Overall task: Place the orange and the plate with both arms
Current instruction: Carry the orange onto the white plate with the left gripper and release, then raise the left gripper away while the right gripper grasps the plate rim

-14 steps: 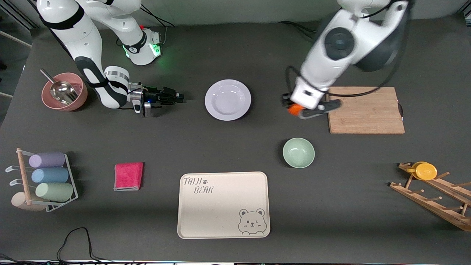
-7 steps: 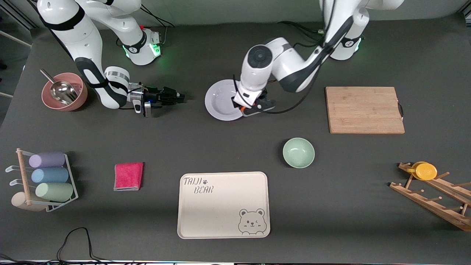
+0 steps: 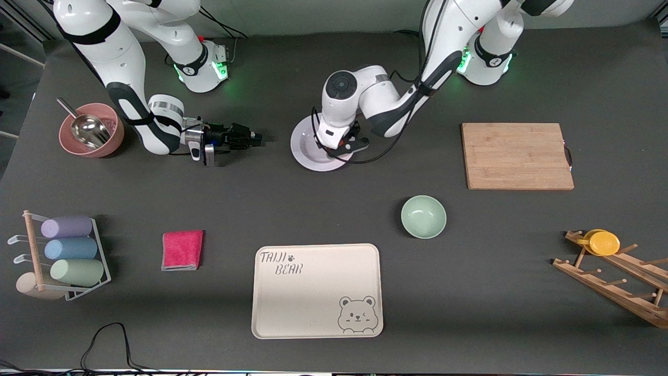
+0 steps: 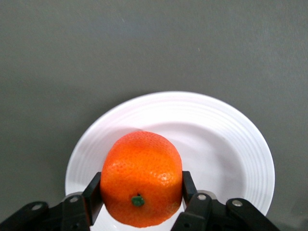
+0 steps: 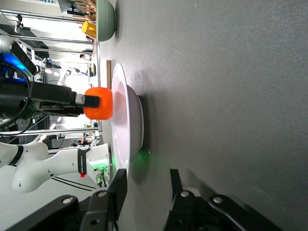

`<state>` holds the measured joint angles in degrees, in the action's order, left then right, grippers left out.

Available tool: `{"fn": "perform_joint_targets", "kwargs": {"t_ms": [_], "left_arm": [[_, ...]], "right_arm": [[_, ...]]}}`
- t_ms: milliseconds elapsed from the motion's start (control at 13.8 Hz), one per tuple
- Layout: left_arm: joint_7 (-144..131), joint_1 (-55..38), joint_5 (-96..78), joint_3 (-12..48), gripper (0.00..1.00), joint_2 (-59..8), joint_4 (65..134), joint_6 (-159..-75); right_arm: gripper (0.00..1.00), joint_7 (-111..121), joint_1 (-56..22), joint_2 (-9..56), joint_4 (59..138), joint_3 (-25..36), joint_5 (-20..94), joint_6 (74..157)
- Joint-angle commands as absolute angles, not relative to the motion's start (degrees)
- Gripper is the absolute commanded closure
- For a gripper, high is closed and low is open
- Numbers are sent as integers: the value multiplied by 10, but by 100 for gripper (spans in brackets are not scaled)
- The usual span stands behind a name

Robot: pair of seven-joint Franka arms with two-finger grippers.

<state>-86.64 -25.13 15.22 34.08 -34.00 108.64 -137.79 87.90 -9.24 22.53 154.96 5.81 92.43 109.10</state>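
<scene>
The pale lavender-white plate [image 3: 304, 150] lies on the dark table between the two arms. My left gripper [image 3: 339, 150] hangs low over the plate and is shut on the small orange [image 4: 142, 178], stem end toward the camera, with the plate [image 4: 226, 139] right under it. In the front view the wrist hides the orange. My right gripper [image 3: 257, 138] is open and empty, low at the table, beside the plate toward the right arm's end. In the right wrist view its jaws [image 5: 147, 185] stand apart, facing the plate's rim [image 5: 127, 120] and the held orange [image 5: 98, 103].
A mint-green bowl [image 3: 423, 216] and a cream bear tray [image 3: 317, 290] lie nearer the front camera. A wooden board [image 3: 516, 155] and a rack with a yellow mug [image 3: 605, 243] lie toward the left arm's end. A pink bowl with scoop [image 3: 91, 130], red cloth [image 3: 182, 250] and cup rack [image 3: 62, 256] lie toward the right arm's end.
My left arm has carried the orange from beside the wooden board to over the plate and lowered it. The right arm has not moved.
</scene>
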Motion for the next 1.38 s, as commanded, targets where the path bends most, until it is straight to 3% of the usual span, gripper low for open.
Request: {"fn": "perform_joint_targets", "kwargs": {"t_ms": [0,218,291,581,944,1308], "left_arm": [[-921,-285,191,326,100,-372,1051,-1376],[-956,-287,228,326,100,-392,1034,-1376],[-957,-287,224,326,1,-393,1033,-1375],[-955,-280,221,323,0,-381,1023,-1349],[-785,-197,180,316,0,-291,977,-1131],[-500,-191,55,130,0,-183,960,-1027]], "right_arm": [[57,900,-99,241,1542,62,943,1083],[57,900,-99,243,1542,62,943,1083],[57,900,-99,243,1541,62,943,1083],[57,901,-100,245,1542,57,964,1084],[57,901,-122,248,1539,56,993,1083],[57,897,-183,253,1524,55,1079,1083]]}}
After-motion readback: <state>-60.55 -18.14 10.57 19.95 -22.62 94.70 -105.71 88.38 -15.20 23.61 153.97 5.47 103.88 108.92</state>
